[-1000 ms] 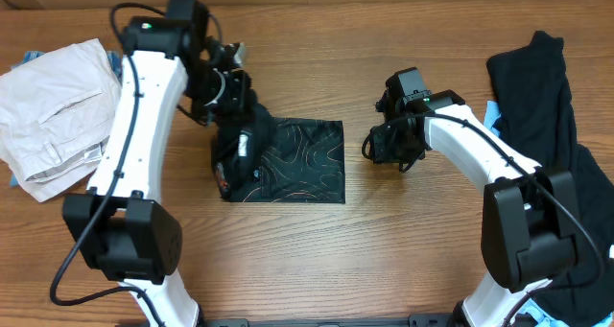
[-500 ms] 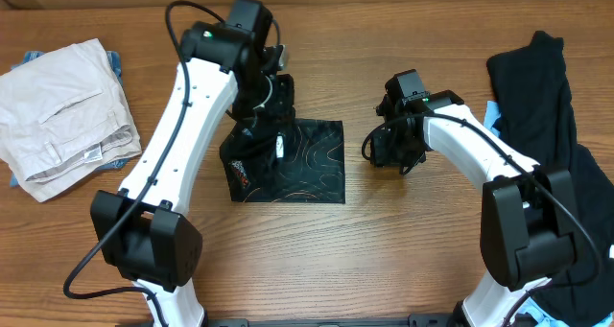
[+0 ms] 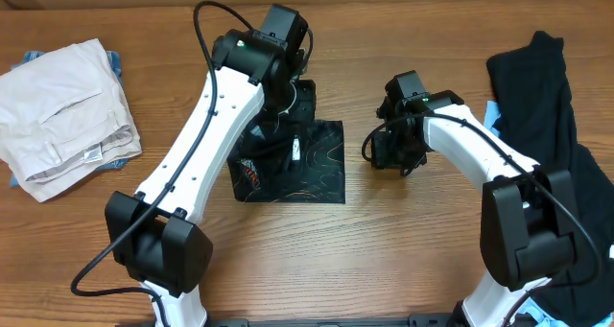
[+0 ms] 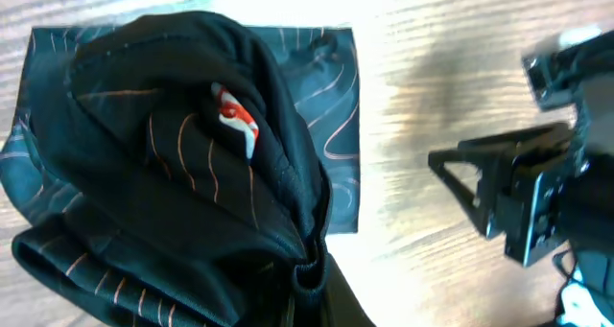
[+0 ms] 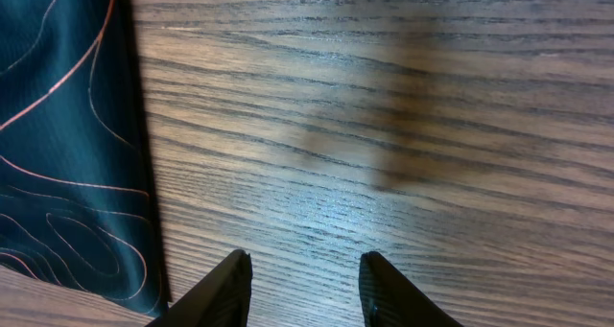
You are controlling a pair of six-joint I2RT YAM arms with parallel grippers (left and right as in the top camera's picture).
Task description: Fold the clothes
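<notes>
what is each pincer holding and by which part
Left pincer grips the black jersey by a bunched fold of cloth, lifted over the rest; right pincer is open, holding nothing.

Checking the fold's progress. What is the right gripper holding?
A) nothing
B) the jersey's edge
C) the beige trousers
A: the right gripper stands open over the bare table, and the jersey lies beside it, untouched.
</notes>
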